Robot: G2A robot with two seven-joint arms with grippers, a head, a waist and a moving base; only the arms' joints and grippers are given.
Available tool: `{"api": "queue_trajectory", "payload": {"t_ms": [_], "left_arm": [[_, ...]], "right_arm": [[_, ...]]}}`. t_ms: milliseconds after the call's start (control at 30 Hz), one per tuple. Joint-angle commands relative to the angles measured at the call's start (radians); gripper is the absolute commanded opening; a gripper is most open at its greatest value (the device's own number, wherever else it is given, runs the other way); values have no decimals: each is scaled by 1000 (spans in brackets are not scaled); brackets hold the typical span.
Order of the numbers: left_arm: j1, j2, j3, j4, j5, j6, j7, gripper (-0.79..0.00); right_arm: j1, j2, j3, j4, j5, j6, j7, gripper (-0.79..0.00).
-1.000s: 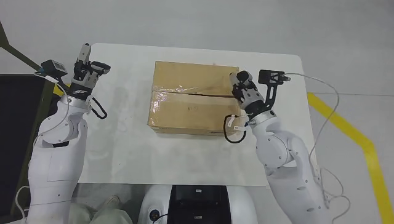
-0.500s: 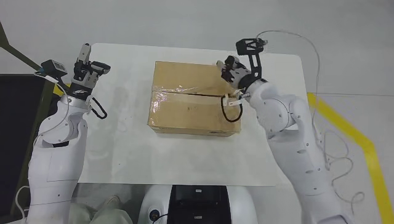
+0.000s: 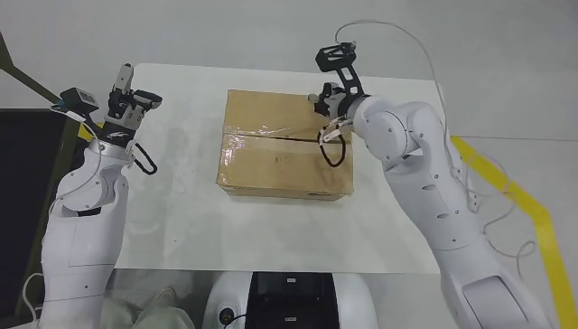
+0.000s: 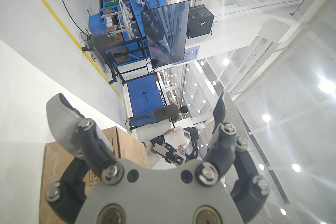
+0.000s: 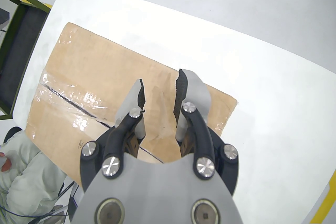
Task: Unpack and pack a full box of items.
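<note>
Roughly mid-table, the cardboard box (image 3: 284, 144) sits on the white table (image 3: 181, 211) with its top flaps down and clear tape (image 5: 78, 101) along the seam. The right claw (image 5: 160, 79) is over the box's top near its far right corner, fingers partly apart with nothing between them; whether they touch the cardboard I cannot tell. The left claw (image 4: 141, 99) is raised by the table's left edge, well apart from the box, fingers spread wide and empty.

One cardboard box (image 3: 271, 153), one table (image 3: 181, 211) — two pincers: left pincer (image 4: 141, 99), right pincer (image 5: 160, 78).
</note>
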Motion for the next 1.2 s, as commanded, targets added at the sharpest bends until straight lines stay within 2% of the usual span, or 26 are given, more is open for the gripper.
{"api": "queue_trajectory", "payload": {"t_ms": [0,100,267,333,500,633,900,1167], "left_arm": [[0,0,0,0,0,0,0,0],[0,0,0,0,0,0,0,0],[0,0,0,0,0,0,0,0],[0,0,0,0,0,0,0,0],[0,0,0,0,0,0,0,0],[0,0,0,0,0,0,0,0],[0,0,0,0,0,0,0,0],[0,0,0,0,0,0,0,0]], "right_arm": [[20,-3,-12,25,4,-4,17,-517],[45,-8,-27,59,13,-7,24,-526],[74,-13,-44,94,16,-13,33,-631],[78,-14,-47,95,12,-11,36,-785],[52,-11,-36,57,-5,7,13,-785],[-16,-4,-3,-17,-11,26,-60,-785],[-260,14,116,-195,71,33,-306,-785],[-482,25,213,-278,228,-72,-553,-785]]}}
